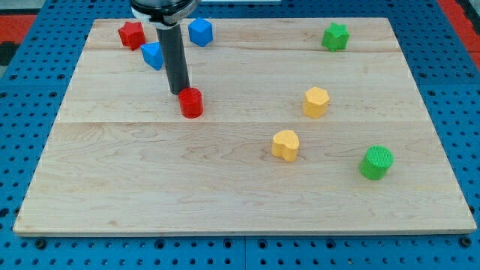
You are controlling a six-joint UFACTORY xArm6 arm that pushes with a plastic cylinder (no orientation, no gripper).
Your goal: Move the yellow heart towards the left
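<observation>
The yellow heart (pixel 286 145) lies on the wooden board (pixel 150 187), right of the middle. A yellow hexagonal block (pixel 316 102) sits just above and right of it. My tip (pixel 180 91) rests on the board at the upper left, touching the top left of a red cylinder (pixel 191 103). The tip is far to the left of the yellow heart, about 140 px away.
A red star-like block (pixel 132 34) and two blue blocks (pixel 153 55) (pixel 200 31) sit near the top left, around the rod. A green star (pixel 335 37) is at the top right. A green cylinder (pixel 376 163) is at the right, below the heart's level.
</observation>
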